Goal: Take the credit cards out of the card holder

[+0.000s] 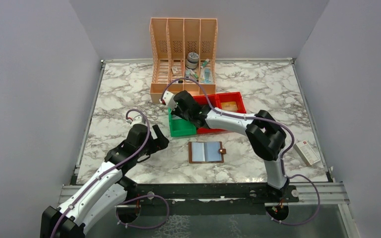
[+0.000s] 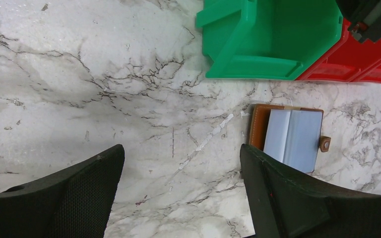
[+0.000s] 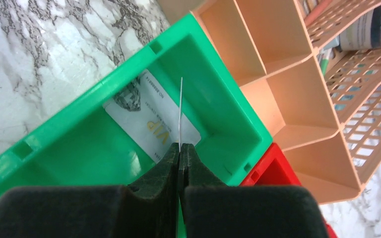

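Observation:
The brown card holder (image 1: 206, 151) lies open and flat on the marble, pale blue panels showing inside it (image 2: 290, 136), snap tab on its right edge. My left gripper (image 1: 156, 144) hovers just left of it, open, with only bare marble between its fingers (image 2: 181, 148). My right gripper (image 1: 178, 113) is above the green bin (image 1: 181, 130). It is shut (image 3: 180, 146) on a thin credit card (image 3: 180, 111) seen edge-on. Another credit card (image 3: 144, 124), white with gold "VIP" lettering, lies flat on the floor of the green bin (image 3: 218, 99).
Two red bins (image 1: 235, 96) adjoin the green one; a tan card (image 1: 229, 105) lies in the far one. A peach file organiser (image 1: 183, 49) with small items stands behind them. A white box (image 1: 307, 152) sits at the table's right edge.

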Tool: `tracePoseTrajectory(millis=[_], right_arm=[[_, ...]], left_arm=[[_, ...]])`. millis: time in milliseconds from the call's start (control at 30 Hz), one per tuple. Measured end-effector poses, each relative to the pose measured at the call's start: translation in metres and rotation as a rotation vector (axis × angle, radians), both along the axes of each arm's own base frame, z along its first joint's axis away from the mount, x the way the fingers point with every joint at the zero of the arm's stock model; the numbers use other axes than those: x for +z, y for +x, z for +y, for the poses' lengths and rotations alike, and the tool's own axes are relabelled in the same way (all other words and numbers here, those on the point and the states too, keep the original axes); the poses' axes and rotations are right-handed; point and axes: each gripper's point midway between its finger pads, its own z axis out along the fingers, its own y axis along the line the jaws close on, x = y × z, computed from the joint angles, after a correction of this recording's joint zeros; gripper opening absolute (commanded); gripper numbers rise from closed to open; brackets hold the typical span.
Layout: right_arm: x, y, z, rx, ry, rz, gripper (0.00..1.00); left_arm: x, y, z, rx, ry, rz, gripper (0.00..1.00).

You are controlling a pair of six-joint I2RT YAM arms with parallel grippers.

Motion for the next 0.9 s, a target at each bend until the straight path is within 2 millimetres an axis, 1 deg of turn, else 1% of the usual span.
tracePoseTrajectory(millis=[167, 300, 400, 600, 700, 900], right_arm=[[-0.005, 0.013, 0.004, 0.017, -0.054, -0.052, 0.01], [-0.019, 0.017, 0.007, 0.041, -0.1, -0.056, 0.01], [-0.025, 0.018, 0.009, 0.056, -0.119, -0.057, 0.05], [-0.029, 0.014, 0.013, 0.095, -0.116, -0.036, 0.12], [-0.032, 0.009, 0.016, 0.116, -0.107, -0.015, 0.24], [-0.036, 0.004, 0.017, 0.138, -0.107, 0.011, 0.25]], left_arm=[[0.003, 0.0, 0.0, 0.007, -0.014, -0.009, 0.89], [0.009, 0.001, -0.001, 0.014, -0.035, -0.031, 0.89], [0.011, 0.0, -0.001, 0.017, -0.043, -0.038, 0.89], [0.009, -0.001, 0.0, 0.019, -0.042, -0.034, 0.89], [0.007, -0.001, 0.0, 0.018, -0.039, -0.029, 0.89], [0.003, -0.001, 0.0, 0.018, -0.029, -0.011, 0.89]])
